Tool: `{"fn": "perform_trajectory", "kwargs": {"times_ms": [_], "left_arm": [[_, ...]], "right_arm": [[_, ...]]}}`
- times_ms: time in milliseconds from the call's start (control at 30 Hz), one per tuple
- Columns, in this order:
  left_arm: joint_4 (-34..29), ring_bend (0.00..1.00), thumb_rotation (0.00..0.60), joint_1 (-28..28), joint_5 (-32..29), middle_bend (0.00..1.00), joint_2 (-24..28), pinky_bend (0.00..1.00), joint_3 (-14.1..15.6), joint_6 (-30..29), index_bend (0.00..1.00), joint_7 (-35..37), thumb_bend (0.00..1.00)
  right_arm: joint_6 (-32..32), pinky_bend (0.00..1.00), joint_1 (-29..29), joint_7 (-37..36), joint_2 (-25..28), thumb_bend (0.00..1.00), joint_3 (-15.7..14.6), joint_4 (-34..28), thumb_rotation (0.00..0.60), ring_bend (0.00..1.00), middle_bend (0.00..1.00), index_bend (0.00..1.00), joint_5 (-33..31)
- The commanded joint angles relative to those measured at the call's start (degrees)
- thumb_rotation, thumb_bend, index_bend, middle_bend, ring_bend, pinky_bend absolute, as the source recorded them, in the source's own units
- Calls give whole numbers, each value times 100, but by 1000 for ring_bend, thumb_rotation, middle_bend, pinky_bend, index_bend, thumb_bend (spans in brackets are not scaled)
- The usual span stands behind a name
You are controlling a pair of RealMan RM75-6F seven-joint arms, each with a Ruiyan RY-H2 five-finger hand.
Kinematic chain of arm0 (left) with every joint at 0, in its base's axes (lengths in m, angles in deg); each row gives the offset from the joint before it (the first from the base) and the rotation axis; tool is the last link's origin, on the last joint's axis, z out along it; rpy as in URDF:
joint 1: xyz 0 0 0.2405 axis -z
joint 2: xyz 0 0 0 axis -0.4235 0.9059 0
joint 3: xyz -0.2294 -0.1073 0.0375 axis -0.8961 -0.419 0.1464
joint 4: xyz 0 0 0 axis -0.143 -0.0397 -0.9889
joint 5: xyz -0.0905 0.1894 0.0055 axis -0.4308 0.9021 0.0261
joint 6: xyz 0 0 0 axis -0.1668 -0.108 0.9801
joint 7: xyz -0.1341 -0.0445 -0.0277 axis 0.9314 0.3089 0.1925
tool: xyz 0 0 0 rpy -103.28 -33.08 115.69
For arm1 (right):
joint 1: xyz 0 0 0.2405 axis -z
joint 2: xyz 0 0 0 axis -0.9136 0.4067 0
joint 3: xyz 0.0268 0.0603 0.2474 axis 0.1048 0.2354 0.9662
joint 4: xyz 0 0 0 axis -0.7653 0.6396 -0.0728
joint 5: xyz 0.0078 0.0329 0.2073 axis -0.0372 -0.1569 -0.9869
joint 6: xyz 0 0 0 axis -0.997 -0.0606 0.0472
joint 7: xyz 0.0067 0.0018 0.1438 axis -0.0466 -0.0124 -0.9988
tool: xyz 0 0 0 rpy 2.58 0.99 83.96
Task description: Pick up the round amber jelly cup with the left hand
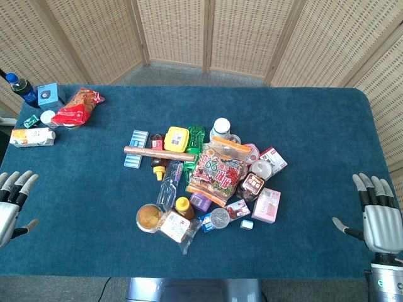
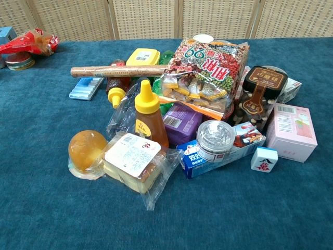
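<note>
One round amber jelly cup (image 2: 87, 150) beside one honey bottle (image 2: 149, 113); two hands, left hand (image 1: 12, 200) and right hand (image 1: 378, 211), both spread, empty.

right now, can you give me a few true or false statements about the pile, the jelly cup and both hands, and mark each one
1. The round amber jelly cup lies at the pile's near left edge. True.
2. The left hand grips the jelly cup. False: it is apart from the cup, near the left table edge, fingers spread and holding nothing.
3. A yellow-capped honey squeeze bottle stands just behind the clear-wrapped snack pack. True.
4. The right hand holds the pink box. False: it is open near the right table edge, and the box sits on the table.
5. The long brown cylinder stands upright. False: it lies flat across the pile's far side.
</note>
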Motion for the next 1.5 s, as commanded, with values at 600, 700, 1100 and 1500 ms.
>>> {"fn": "perform_trajectory", "kwargs": {"times_ms": [600, 700, 1100, 1500], "left_arm": [[-968, 0, 600, 1043, 465, 0, -241, 0, 236, 1809, 0, 237, 66], [-1296, 0, 600, 1359, 361, 0, -358, 0, 167, 2292, 0, 389, 65], [-1795, 0, 600, 2069, -72, 0, -842, 32, -128, 3166, 0, 131, 65], [-2018, 0, 600, 2235, -376, 0, -818, 98, 28, 3472, 14, 113, 65]], "right_arm": [[13, 0, -1, 77, -31, 0, 2, 14, 508, 0, 0, 0, -1], [19, 0, 2, 61, -23, 0, 10, 14, 511, 0, 0, 0, -10], [32, 0, 12, -20, 25, 0, 17, -14, 509, 0, 0, 0, -1], [49, 0, 20, -54, 54, 0, 24, -41, 510, 0, 0, 0, 8]]}}
